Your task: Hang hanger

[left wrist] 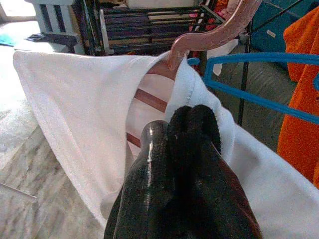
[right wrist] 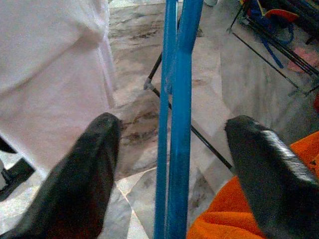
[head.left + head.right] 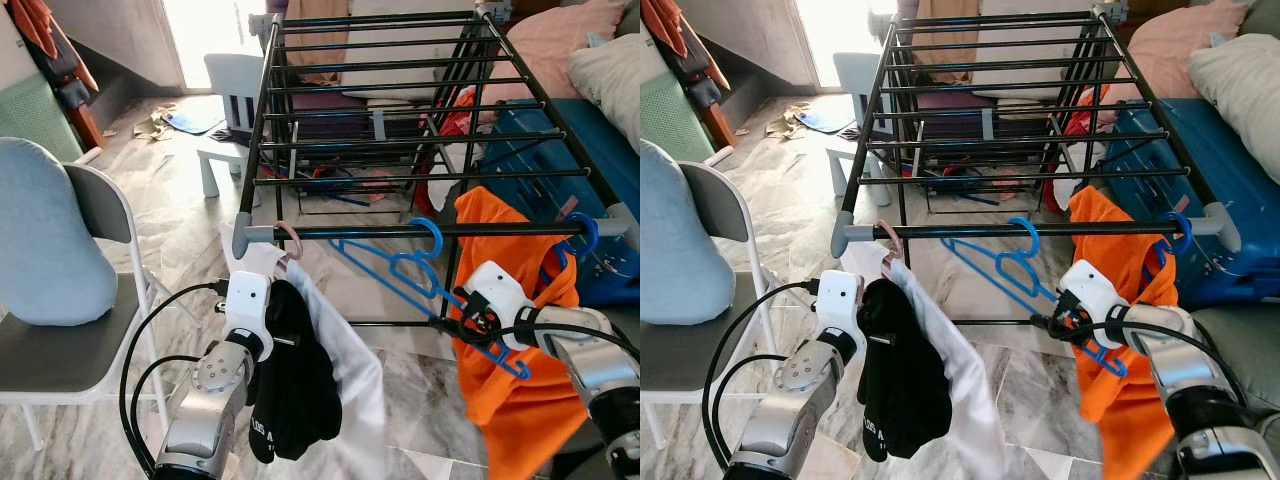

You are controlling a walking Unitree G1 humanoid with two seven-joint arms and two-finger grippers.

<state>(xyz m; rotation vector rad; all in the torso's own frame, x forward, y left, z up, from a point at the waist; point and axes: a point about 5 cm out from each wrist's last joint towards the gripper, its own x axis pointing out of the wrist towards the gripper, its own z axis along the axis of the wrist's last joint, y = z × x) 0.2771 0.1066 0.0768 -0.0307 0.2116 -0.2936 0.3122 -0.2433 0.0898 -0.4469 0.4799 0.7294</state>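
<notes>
The blue hanger (image 3: 425, 268) already hooks the drying rack's front rail (image 3: 430, 232) and lies unpinched between the spread fingers of the right gripper (image 2: 172, 149) (left gripper (image 1: 187, 144) pressed shut on the black garment (image 1: 75, 119)), so only withdrawal appears left.

Grey and white marble floor (image 3: 180, 215) all around, with black drying rack (image 3: 400, 90) standing in the middle. Left of the rack, grey folding chair (image 3: 110, 300) with pale blue cushion (image 3: 45, 240) leaning on its back. Beyond the rack's far left corner, small white plastic chair (image 3: 232, 100) near a bright doorway (image 3: 205, 30), strong daylight coming in. Scattered scraps (image 3: 165, 122) on floor beside that small chair. Right of the rack, blue suitcase (image 3: 545, 150) and pink bedding (image 3: 575, 45) with white pillow (image 3: 610, 75).
</notes>
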